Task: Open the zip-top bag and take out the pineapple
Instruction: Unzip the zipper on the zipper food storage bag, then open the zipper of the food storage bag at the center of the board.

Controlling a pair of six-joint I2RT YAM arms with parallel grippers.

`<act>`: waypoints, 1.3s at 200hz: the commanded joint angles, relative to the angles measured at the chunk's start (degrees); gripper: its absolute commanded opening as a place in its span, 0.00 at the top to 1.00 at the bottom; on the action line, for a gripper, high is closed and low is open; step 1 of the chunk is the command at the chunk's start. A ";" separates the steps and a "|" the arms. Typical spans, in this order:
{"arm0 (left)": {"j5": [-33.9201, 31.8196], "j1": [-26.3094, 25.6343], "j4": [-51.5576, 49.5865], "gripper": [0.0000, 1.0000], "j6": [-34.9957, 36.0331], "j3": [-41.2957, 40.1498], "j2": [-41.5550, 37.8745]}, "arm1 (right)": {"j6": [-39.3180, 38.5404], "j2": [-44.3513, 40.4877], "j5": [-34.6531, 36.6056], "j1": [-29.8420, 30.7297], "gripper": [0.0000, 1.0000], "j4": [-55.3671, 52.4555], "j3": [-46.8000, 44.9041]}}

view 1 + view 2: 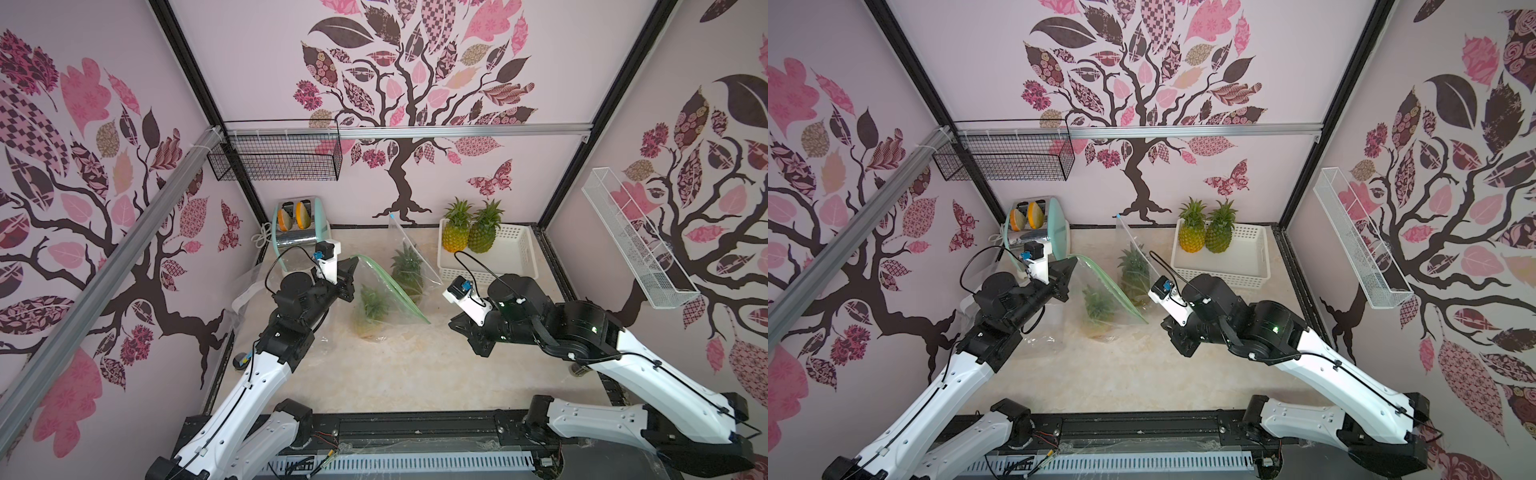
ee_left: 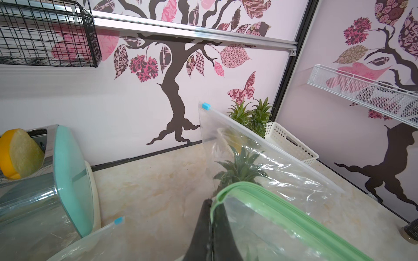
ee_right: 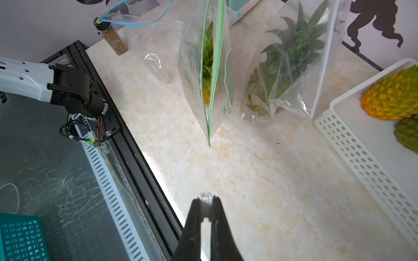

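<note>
Near the middle of the marble-patterned tabletop (image 1: 395, 374) we find the zip-top bag (image 1: 388, 305), clear plastic with a green zip strip (image 2: 282, 203) along its upper edge. Our left gripper (image 2: 212, 204) is clamped on one end of that strip, the green band pinched tight between its jaws. It holds this corner up above the table. From there the strip slopes down to the bag's other corner, which hangs above the tabletop on the right arm's side. We cannot tell whether the seal is parted anywhere along its length. The pineapple (image 1: 371, 309) sits inside the bag at its bottom, crown upward, its yellow base low against the table. Our right gripper (image 3: 206, 200) hangs over bare tabletop, well apart from the bag, its jaws drawn narrow and nearly touching. Just behind the bag stands a second bag (image 1: 411, 249) with a blue slider (image 2: 206, 105) at its top corner and a second pineapple (image 1: 407, 270) inside. Beyond that, against the back wall, a white basket (image 1: 525, 245) holds two loose pineapples (image 1: 456, 230) upright, side by side. A toaster (image 1: 297, 237) with mint-green ends stands in the back corner on the left arm's side, with bread slices (image 1: 284, 219) in its slots.
</note>
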 commanded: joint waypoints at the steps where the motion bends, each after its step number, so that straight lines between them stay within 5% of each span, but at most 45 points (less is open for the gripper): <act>1: 1.35 0.14 1.62 1.00 -0.25 1.48 -0.81 | -0.42 0.58 -0.30 -0.30 0.98 1.28 1.15; 169: 1.60 0.23 1.07 1.00 -0.86 -1.44 -4.28 | -5.33 15.26 -3.73 -1.97 0.97 13.29 7.74; 260: -4.53 0.76 -0.04 1.00 0.02 -4.82 -6.97 | -2.65 15.93 -10.39 -2.20 0.95 12.81 4.30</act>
